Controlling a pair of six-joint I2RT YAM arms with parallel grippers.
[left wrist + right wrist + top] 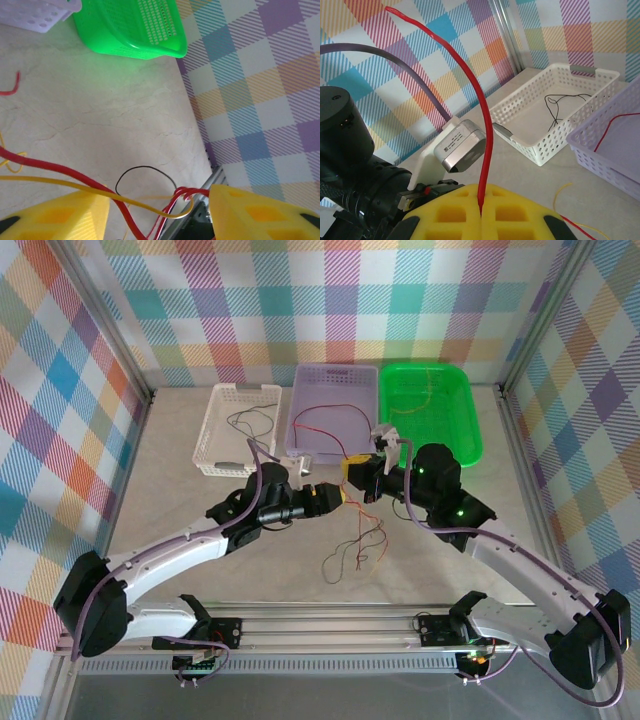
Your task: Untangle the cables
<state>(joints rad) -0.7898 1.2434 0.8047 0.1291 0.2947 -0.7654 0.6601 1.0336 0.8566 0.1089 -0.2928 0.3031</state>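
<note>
A tangle of thin red, yellow and dark cables [358, 540] hangs from the two grippers down to the table's middle. My right gripper [352, 475] is shut on a red cable [485, 125], which rises from between the yellow fingers [450, 215] and arcs up to the left. My left gripper [338, 496] sits right beside it, jaws apart. In the left wrist view a red cable [50, 167] and a yellow cable [75, 185] cross the gap between its fingers [260, 210], the red one bunching against the right finger. A black loop [145, 169] lies on the table below.
Three baskets stand at the back: a white basket [237, 428] holding a black cable [560, 102], a purple basket [333, 410] holding a red cable, and a green basket [432, 410] with a yellow cable. A metal rail [215, 180] runs along the table's edge.
</note>
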